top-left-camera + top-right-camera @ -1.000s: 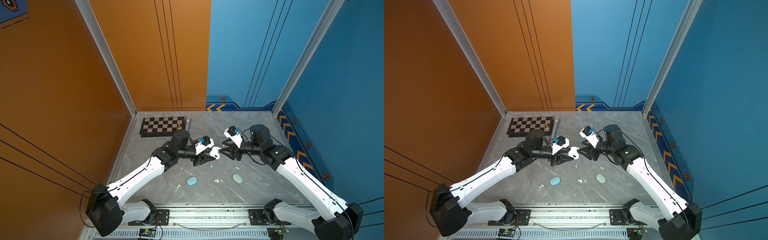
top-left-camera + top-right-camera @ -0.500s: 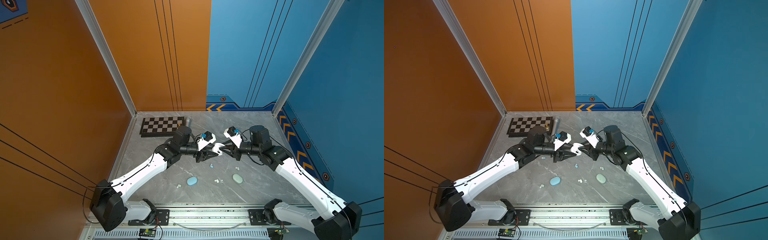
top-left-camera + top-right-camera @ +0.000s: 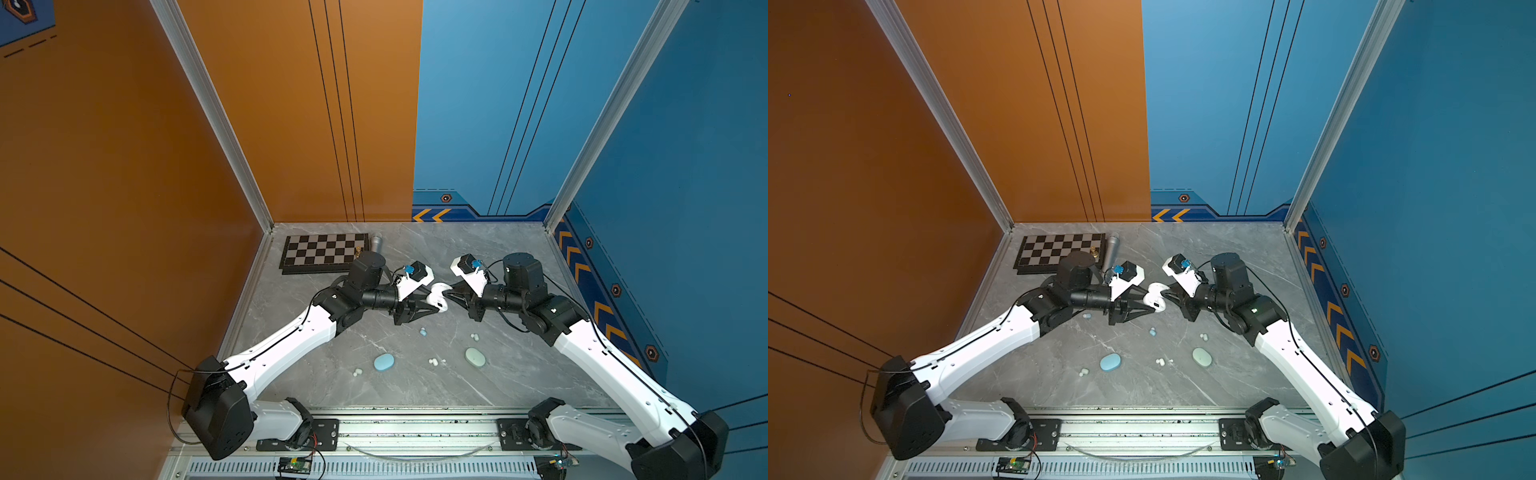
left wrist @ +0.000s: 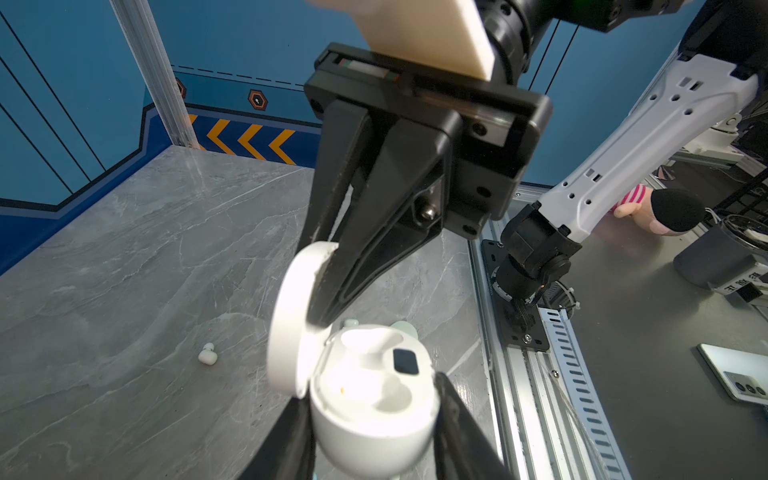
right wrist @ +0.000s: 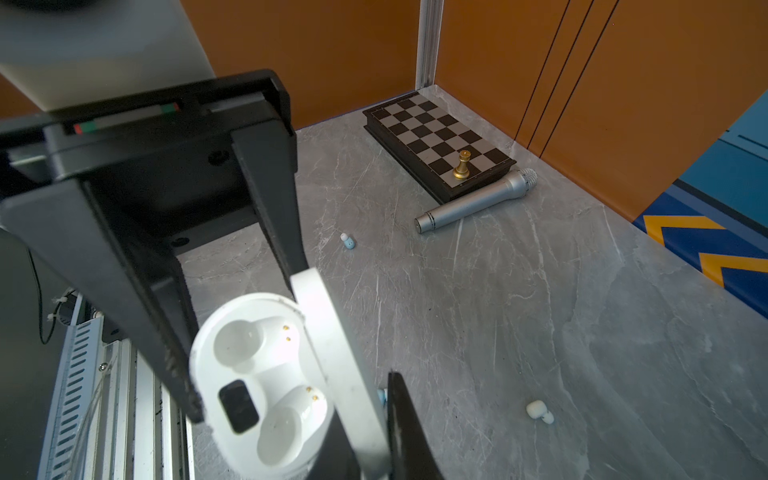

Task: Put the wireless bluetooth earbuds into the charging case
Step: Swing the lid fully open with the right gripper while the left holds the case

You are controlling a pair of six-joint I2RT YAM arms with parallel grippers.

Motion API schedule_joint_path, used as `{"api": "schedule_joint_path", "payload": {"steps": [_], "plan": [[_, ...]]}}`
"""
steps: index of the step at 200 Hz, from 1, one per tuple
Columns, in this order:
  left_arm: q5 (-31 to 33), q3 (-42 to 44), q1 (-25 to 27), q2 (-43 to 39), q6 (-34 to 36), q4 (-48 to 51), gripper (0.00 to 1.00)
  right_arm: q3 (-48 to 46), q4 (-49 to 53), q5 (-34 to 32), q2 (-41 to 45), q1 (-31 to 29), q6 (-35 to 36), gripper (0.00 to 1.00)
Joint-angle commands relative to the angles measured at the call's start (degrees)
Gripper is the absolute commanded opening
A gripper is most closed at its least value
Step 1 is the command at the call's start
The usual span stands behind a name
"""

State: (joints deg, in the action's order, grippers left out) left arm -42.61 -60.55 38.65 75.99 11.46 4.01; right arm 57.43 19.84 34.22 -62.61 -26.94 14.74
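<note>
We list one white case (image 4: 374, 411), held up off the tabletop (image 3: 519, 374), its lid (image 4: 291, 324) standing open; two wells with gold contacts show in the right wrist view; the left claw (image 3: 432, 306) is clamped on the body of the case, a finger on each side; the right claw (image 3: 449, 295) is pinched together on the edge of the lid, tip to tip with the left claw. We list the earbuds (image 3: 1159, 362) loose on the tabletop, apart from the held case; a white pair (image 3: 434, 362) between a blue case (image 3: 383, 362) and a green case (image 3: 475, 357), both closed and lying flat; a light blue bud (image 3: 423, 331) nearer the claws; two white buds (image 3: 474, 336) near the green case; a pale bud (image 3: 357, 372) just beside the blue case. Far corner: a chessboard (image 3: 322, 252) bearing one gold chess piece (image 5: 462, 165); a silver microphone (image 5: 473, 199) just beside its edge.
</note>
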Motion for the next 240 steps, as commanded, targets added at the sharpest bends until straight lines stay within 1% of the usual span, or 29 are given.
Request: {"api": "schedule_joint_path", "payload": {"steps": [1, 8, 14, 30, 37, 57, 81, 102, 111, 122, 136, 176, 206, 240], "plan": [[0.74, -1.94, 0.15, 0.18, -0.99, -1.33, 0.00, -0.70, -1.10, -2.04, 0.93, 0.31, -0.50, 0.00], [1.09, -2.04, 0.11, 0.22, -1.20, -1.29, 0.09, -0.67, -1.28, -2.20, 1.02, 0.31, -0.51, 0.00], [1.57, -2.03, 0.07, 0.28, -1.46, -1.31, 0.19, -0.70, -1.37, -2.56, 1.00, 0.31, -0.61, 0.00], [2.48, -2.25, -0.19, 0.27, -1.93, -1.24, 0.41, -0.74, -1.64, -4.02, 1.32, 0.31, -0.62, 0.00], [2.85, -2.41, -0.24, 0.25, -2.00, -1.15, 0.49, -0.71, -1.60, -4.95, 1.47, 0.31, -0.44, 0.00], [3.93, -3.41, -0.59, -0.08, -1.92, -0.48, 0.63, -0.72, -1.30, -8.14, 1.87, 0.31, 1.05, 0.00], [5.95, -5.26, -1.07, -0.80, 0.34, 1.77, 0.71, -0.65, -1.02, -11.47, 2.42, 0.13, 2.84, 0.00], [8.49, -8.00, -0.79, -0.34, 3.63, 4.52, 0.71, -0.33, -0.97, -12.98, 2.67, -0.26, 3.99, 0.00], [9.99, -9.75, 0.04, 0.32, 6.88, 6.23, 0.70, -0.31, -0.89, -13.29, 2.67, -0.52, 4.32, 0.00], [12.54, -11.97, 1.31, 1.31, 11.37, 11.00, 0.67, -0.30, -0.94, -13.43, 2.71, -0.90, 4.59, 0.00], [15.98, -13.71, 2.55, 2.71, 15.23, 12.67, 0.64, -0.47, -0.94, -13.31, 2.67, -1.32, 4.90, 0.00], [16.38, -17.02, 3.78, 5.63, 18.63, 14.19, 0.52, -0.38, -1.17, -12.75, 2.32, -2.57, 5.12, 0.00], [16.90, -17.67, 4.10, 6.61, 20.07, 15.17, 0.45, -0.22, -1.67, -12.60, 2.14, -3.16, 5.08, 0.00], [16.95, -18.32, 4.22, 7.42, 20.59, 15.20, 0.32, -0.28, -1.64, -12.33, 2.32, -3.36, 5.08, 0.00]]}}
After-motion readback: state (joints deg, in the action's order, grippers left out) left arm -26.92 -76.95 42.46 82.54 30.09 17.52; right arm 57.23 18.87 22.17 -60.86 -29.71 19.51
